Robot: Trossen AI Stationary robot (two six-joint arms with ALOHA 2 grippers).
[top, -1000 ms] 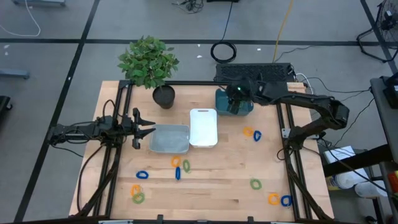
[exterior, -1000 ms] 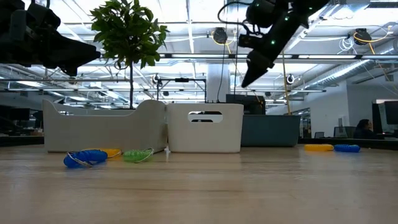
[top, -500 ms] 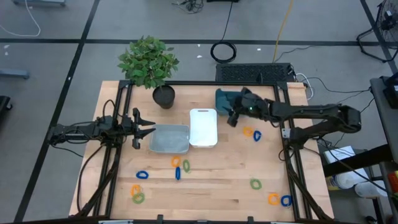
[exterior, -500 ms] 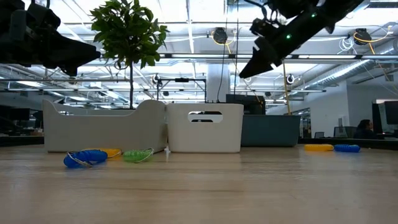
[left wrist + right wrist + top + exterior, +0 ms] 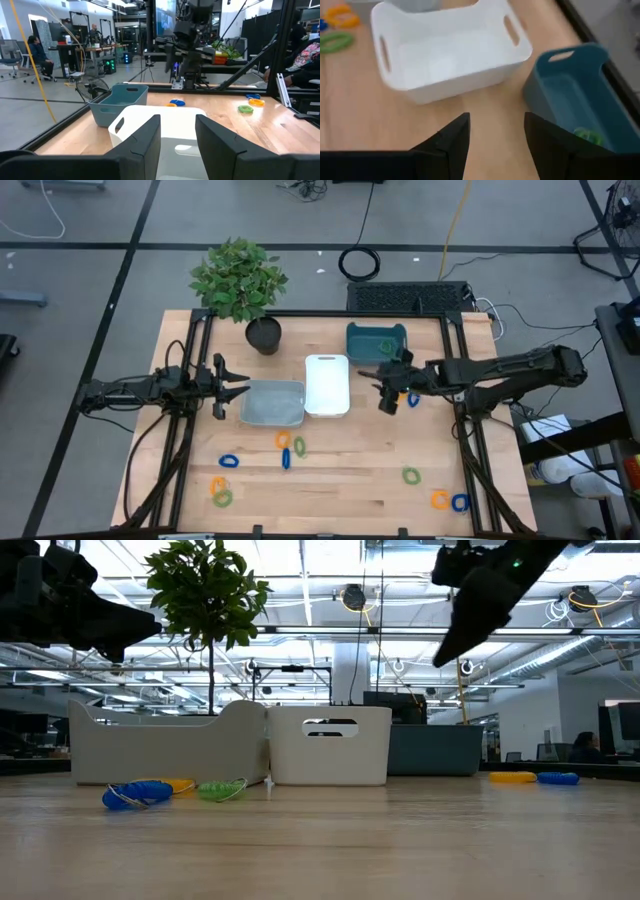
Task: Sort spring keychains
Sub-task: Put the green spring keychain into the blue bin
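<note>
- Behind the wooden table you see an open workshop with a grey floor, a potted plant at the far left corner and a black cable coil lying on the floor beyond the far edge.
- Three trays stand in the middle of the table: a grey tray on the left, a white tray touching it, and a teal tray farther and to the right.
- Your right gripper hangs above the table just right of the white tray, near an orange and a blue keychain; its fingers stand apart and hold nothing.
- Inside the teal tray you can see one green keychain.
- Your left gripper waits at the left side of the grey tray, fingers apart and empty.
- Other spring keychains lie scattered on the near half: a group near the grey tray, a pair at the near left, one green alone and a pair at the near right corner.
</note>
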